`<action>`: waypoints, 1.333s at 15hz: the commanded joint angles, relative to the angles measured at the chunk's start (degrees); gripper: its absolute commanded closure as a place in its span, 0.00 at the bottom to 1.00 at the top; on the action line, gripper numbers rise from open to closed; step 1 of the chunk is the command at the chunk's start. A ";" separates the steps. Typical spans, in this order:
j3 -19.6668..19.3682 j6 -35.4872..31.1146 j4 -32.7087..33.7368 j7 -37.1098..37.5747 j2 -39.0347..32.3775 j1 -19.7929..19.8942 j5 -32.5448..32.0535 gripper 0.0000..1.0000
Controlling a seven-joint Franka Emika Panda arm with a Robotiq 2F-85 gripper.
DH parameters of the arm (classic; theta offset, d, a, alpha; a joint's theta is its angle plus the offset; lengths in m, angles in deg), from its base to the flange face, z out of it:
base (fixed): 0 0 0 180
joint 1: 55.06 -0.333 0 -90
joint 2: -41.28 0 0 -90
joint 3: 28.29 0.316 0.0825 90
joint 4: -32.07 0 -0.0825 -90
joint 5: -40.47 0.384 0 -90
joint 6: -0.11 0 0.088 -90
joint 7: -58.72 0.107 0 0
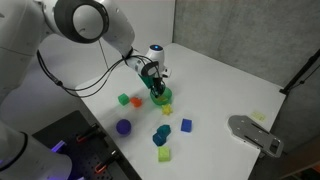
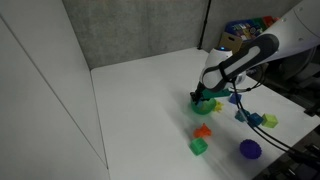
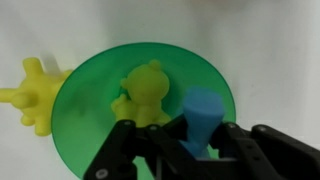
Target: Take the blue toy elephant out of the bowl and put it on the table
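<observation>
The bright-green bowl (image 3: 95, 110) fills the wrist view; it also shows in both exterior views (image 1: 163, 99) (image 2: 204, 106). My gripper (image 3: 190, 140) hangs right over the bowl (image 1: 156, 86) (image 2: 205, 95). Its fingers are shut on the light-blue toy elephant (image 3: 201, 115), which sits just above the bowl's right side. A yellow toy figure (image 3: 146, 92) lies inside the bowl. The white table (image 1: 230, 80) (image 2: 140, 100) lies under everything.
A second yellow figure (image 3: 35, 92) lies on the table touching the bowl's left rim. Around the bowl are a green cube (image 1: 123, 99), orange piece (image 1: 138, 101), purple ball (image 1: 123, 127), blue cube (image 1: 186, 125), teal lump (image 1: 161, 133) and lime cube (image 1: 164, 154). A grey device (image 1: 255, 133) lies at one side.
</observation>
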 commanded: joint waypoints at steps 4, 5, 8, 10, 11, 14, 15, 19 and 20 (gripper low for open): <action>-1.50 0.25 -11.26 -0.05 13.62 -2.18 -2.67 0.97; -1.09 0.55 -13.44 -0.60 15.95 -2.08 -3.05 0.99; -0.48 0.28 -20.20 -1.55 21.97 -2.36 -4.52 0.98; -0.21 0.32 -24.46 -1.70 25.12 -2.68 -5.83 0.97; 0.28 0.41 -26.41 -2.11 26.52 -2.54 -6.21 0.93; 0.90 0.60 -31.65 -2.32 29.84 -2.79 -7.98 0.57; 1.03 0.69 -33.12 -2.33 30.79 -2.91 -8.63 0.49; 0.88 0.92 -36.40 -1.74 33.42 -2.93 -11.21 0.18; 0.68 1.06 -36.68 -1.60 33.93 -2.84 -11.83 0.09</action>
